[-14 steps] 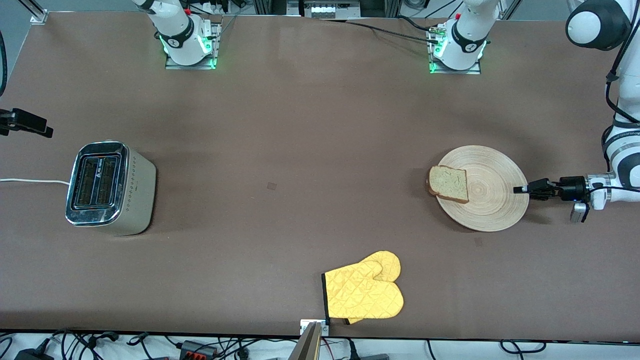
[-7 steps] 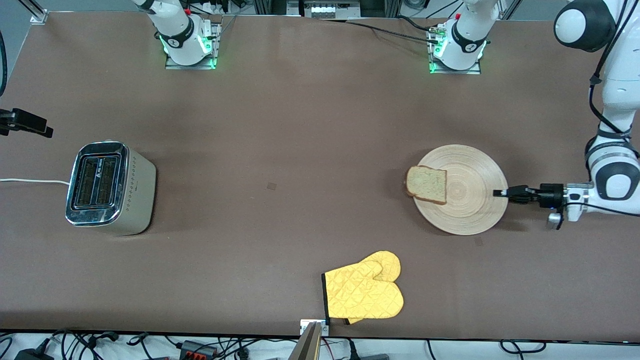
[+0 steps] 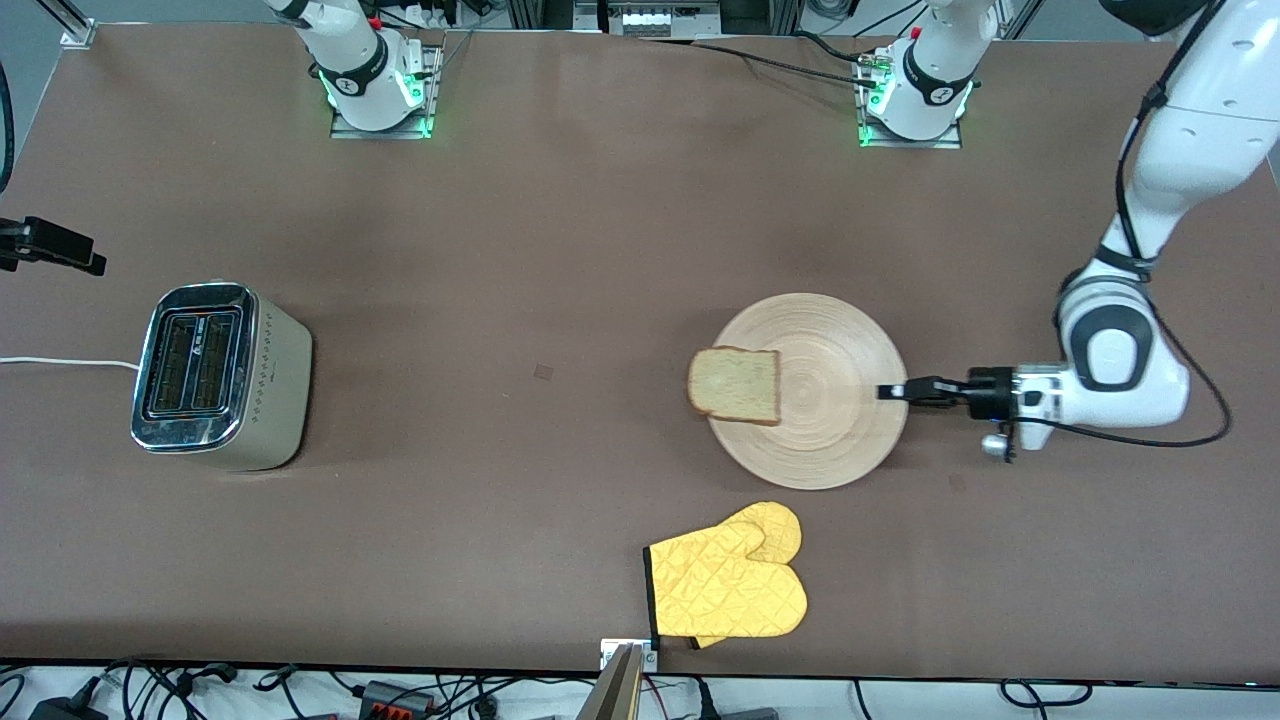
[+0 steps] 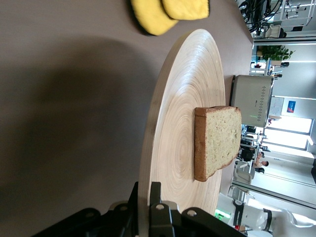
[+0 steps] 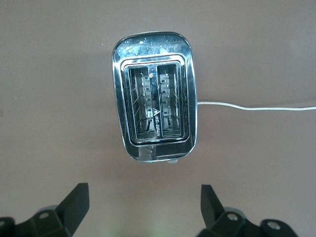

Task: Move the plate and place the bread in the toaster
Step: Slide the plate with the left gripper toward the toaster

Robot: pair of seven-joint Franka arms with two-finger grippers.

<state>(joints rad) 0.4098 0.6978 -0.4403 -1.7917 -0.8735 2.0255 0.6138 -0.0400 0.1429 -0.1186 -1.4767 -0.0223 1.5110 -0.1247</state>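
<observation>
We have the left gripper (image 3: pixel 893 391) clamped tight on the rim of the wooden plate (image 3: pixel 840 400), at the edge toward the left arm's end of the table; the left wrist view shows the fingers (image 4: pixel 157 217) pinching that rim. The plate is held up off the brown table (image 3: pixel 560 220), just farther from the front camera than the yellow oven mitt (image 3: pixel 728 585). The bread slice (image 3: pixel 735 385) lies on the plate, overhanging the edge toward the right arm's end. The right gripper (image 5: pixel 143 205) hangs above the chrome two-slot toaster (image 3: pixel 215 372) with its fingers (image 5: pixel 74 202) spread wide, holding nothing. Both slots look empty in the right wrist view. The toaster stands at the right arm's end of the table, well apart from the plate, white cord (image 3: pixel 60 362) trailing off the table edge.
</observation>
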